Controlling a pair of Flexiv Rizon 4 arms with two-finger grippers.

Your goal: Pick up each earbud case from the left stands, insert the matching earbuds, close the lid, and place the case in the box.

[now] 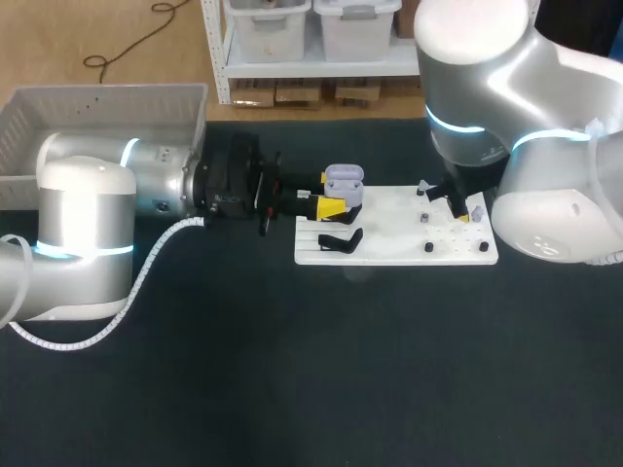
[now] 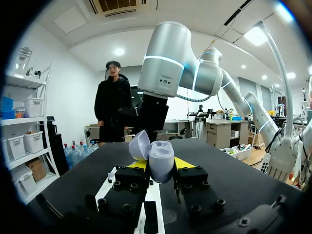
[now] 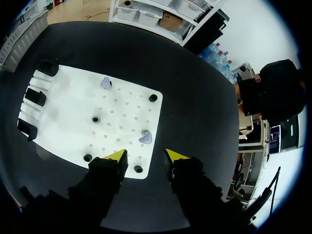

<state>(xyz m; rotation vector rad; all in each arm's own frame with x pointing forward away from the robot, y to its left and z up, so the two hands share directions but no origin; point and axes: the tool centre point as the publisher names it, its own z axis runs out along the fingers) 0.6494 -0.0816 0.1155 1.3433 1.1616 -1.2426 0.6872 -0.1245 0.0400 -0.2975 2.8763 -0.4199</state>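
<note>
A lavender earbud case (image 1: pixel 343 180) with its lid open is upright between the yellow-tipped fingers of my left gripper (image 1: pixel 331 206), over the back edge of the white board's left part. In the left wrist view the case (image 2: pixel 161 161) fills the gap of that gripper (image 2: pixel 161 168), lid (image 2: pixel 139 145) tipped back. My right gripper (image 3: pixel 145 156) hangs over the board's (image 3: pixel 63 112) right part, fingers apart, nothing between them. One lavender earbud (image 3: pixel 145 138) lies just ahead of its tips. A second earbud (image 3: pixel 106 83) sits farther along the board.
Black stands (image 1: pixel 341 240) line the board's left end. Small black pegs (image 3: pixel 95 119) dot the board. A white basket (image 1: pixel 97 107) stands at the back left, behind my left arm.
</note>
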